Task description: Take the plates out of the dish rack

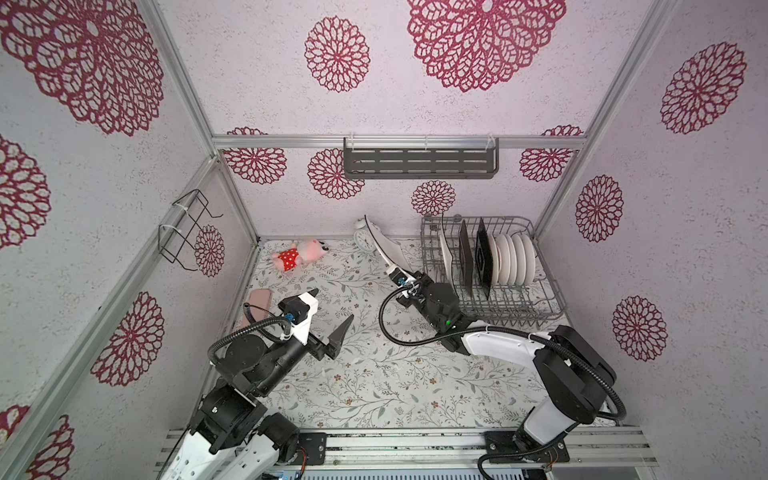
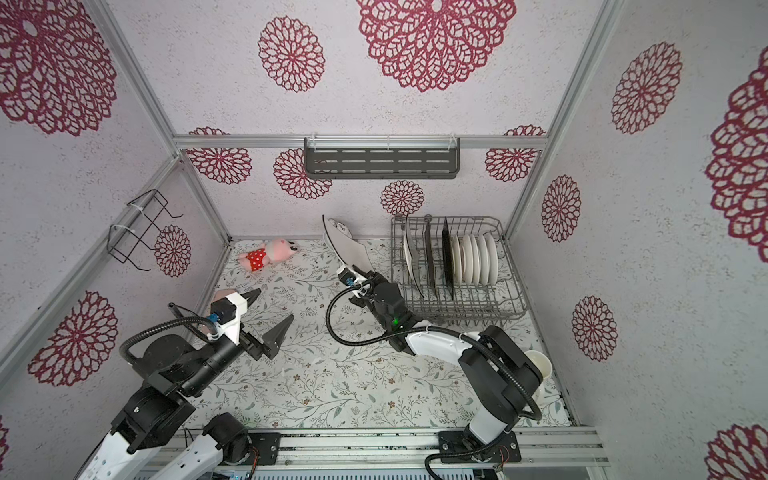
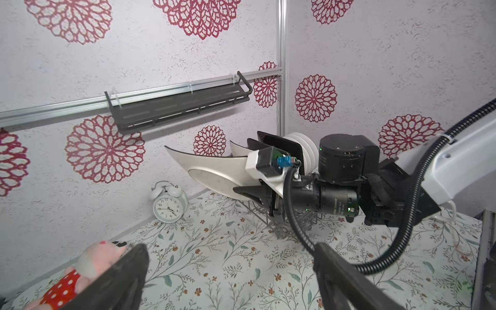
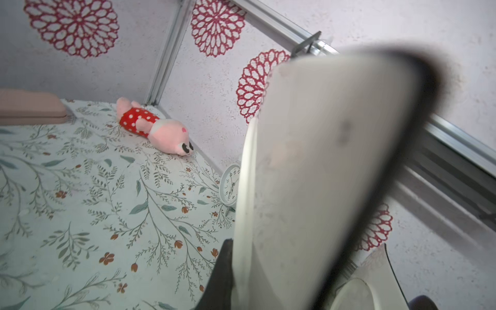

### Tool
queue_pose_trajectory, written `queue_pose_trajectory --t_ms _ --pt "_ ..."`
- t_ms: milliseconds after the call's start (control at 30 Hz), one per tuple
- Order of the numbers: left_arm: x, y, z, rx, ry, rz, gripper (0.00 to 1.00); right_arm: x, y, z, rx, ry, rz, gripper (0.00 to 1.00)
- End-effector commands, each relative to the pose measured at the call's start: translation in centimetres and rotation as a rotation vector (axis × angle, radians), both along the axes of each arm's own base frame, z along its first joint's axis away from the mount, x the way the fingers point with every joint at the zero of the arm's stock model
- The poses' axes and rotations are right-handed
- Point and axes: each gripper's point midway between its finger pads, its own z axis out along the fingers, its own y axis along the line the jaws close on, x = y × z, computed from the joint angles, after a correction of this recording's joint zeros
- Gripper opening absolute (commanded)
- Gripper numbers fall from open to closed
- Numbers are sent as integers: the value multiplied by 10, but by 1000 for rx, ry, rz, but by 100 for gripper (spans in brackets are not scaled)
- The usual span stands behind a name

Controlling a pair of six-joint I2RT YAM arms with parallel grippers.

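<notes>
Right hand (image 1: 406, 277) clenched on the low edge of a square plate (image 1: 384, 245). The plate is out of the rack (image 1: 540, 309), in the air just left of it. It is tilted, long axis running from my grip up toward the back wall. Bare worktop (image 1: 374, 374) lies below and nearer me. Left hand (image 1: 333, 304) released, well apart. Other plates (image 1: 511, 257) upright in rack. Next, I judge: lay it flat.

We're reading just the hour numerals one to twelve on the white alarm clock (image 3: 170, 206) beside the dish rack (image 1: 519, 318), while tiny print on the right arm's black wrist housing (image 3: 335, 200) is too small to read.
</notes>
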Motion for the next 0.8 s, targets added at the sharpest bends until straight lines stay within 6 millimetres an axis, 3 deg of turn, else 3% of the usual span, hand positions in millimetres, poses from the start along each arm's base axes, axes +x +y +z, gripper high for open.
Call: queue_pose_trajectory --t_ms 0,133,300,433,567,767 --pt "10 6 -8 31 87 48 97 -30 7 112 46 -337 -26 0" --pt "17 -3 0 -5 202 -34 97 -40 22 102 -49 -400 -93 0" --pt "25 -3 11 -115 268 -104 97 -44 28 100 -47 -449 -186 0" --pt "31 -7 6 -170 345 -171 97 -45 39 95 -95 -521 -285 0" --pt "39 -9 -6 -192 420 -194 98 -39 51 106 -127 -608 -401 0" --pt "56 -11 -13 -275 485 -224 99 -49 66 112 -99 -615 -403 0"
